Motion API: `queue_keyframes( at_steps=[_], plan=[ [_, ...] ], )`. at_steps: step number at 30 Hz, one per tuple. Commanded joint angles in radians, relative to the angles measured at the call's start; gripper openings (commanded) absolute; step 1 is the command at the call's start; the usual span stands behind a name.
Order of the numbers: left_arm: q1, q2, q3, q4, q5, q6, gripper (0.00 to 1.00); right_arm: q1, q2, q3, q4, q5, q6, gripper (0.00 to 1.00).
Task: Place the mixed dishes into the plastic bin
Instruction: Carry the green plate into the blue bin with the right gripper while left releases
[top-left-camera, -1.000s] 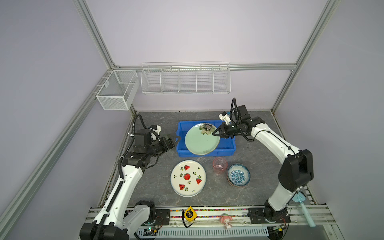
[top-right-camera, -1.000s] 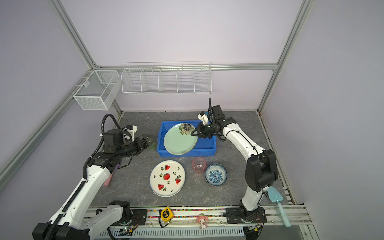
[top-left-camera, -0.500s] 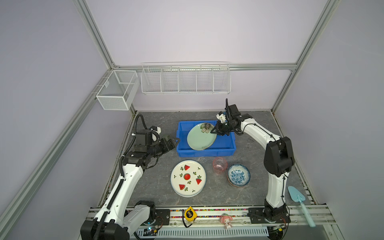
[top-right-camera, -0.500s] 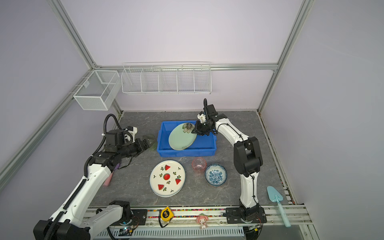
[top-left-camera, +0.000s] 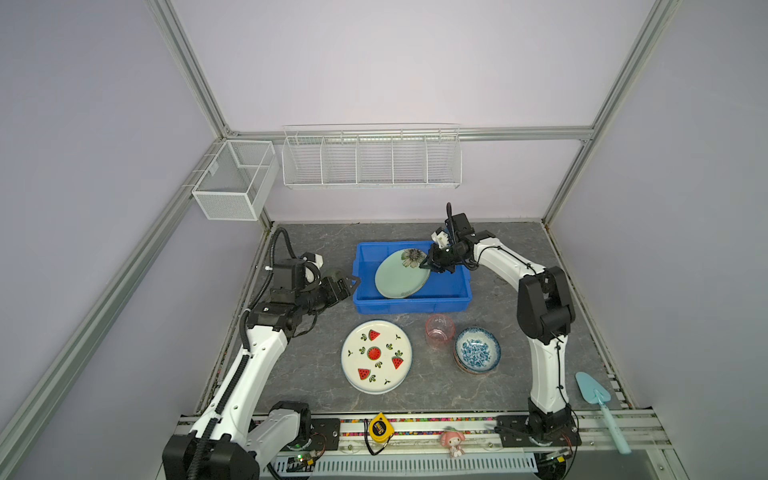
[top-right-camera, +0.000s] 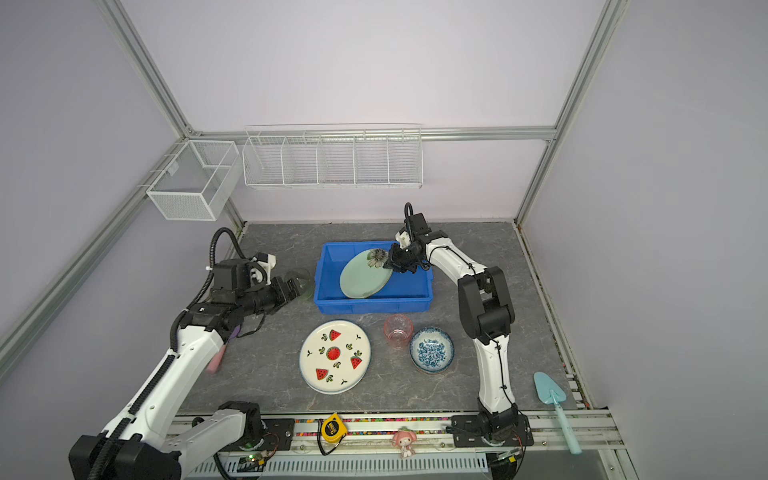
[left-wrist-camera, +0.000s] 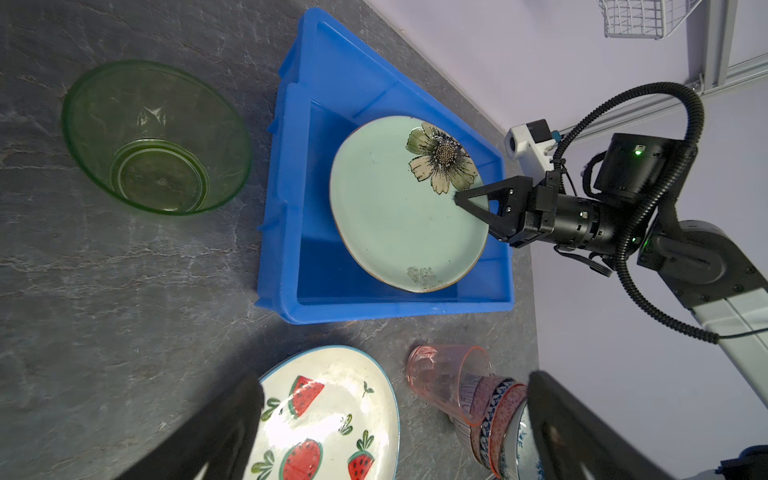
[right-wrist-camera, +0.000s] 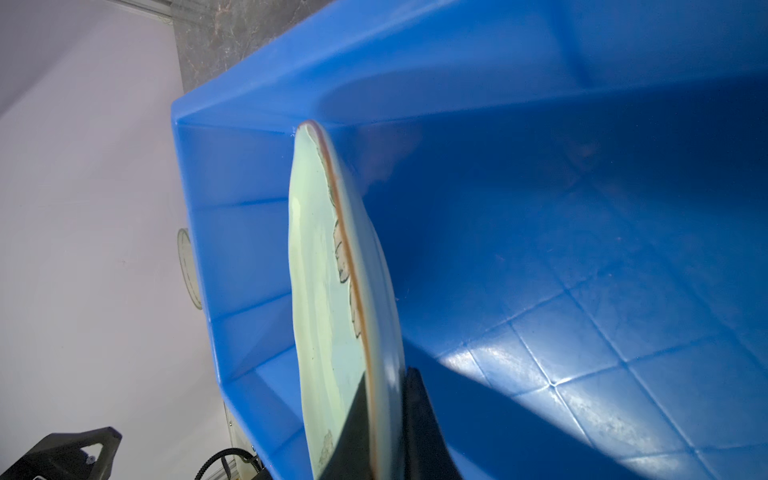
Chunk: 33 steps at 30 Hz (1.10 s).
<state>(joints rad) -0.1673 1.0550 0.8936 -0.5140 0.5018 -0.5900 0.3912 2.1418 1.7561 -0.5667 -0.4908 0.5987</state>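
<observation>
Right gripper (top-left-camera: 427, 266) pinches plate (top-left-camera: 398, 279) amid lilac walls (top-left-camera: 374, 62), grey marbled tabletop (top-left-camera: 453, 401).

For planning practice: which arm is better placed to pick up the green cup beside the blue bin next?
Left, probably. The left end effector is open and close to the green cup; the right end effector is shut on the green plate tilted in the bin.

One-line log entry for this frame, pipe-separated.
right gripper: shut on pale green plate, tilted inside blue bin | left gripper: open, empty | outside bin: watermelon plate, pink cup, bowl stack, green cup
</observation>
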Motion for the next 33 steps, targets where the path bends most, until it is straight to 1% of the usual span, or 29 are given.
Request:
queue_keyframes(
  at_steps=[1,8,22,27,33],
  plan=[
    [0.007,0.003,-0.015,0.0,0.005,0.019,0.99,-0.014,-0.01,0.015,0.089,-0.043,0.027,0.07],
    [0.008,0.005,-0.019,0.001,0.006,0.019,0.99,-0.025,0.0,-0.04,0.147,-0.046,0.047,0.07],
    [0.009,0.004,-0.03,0.009,0.011,0.008,0.99,-0.032,0.003,-0.104,0.177,-0.039,0.045,0.14],
    [0.008,0.002,-0.037,0.016,0.014,0.001,0.99,-0.032,-0.005,-0.131,0.183,-0.04,0.042,0.17],
    [0.008,-0.001,-0.045,0.028,0.02,-0.007,0.99,-0.031,-0.014,-0.157,0.185,-0.035,0.039,0.24]
  ],
)
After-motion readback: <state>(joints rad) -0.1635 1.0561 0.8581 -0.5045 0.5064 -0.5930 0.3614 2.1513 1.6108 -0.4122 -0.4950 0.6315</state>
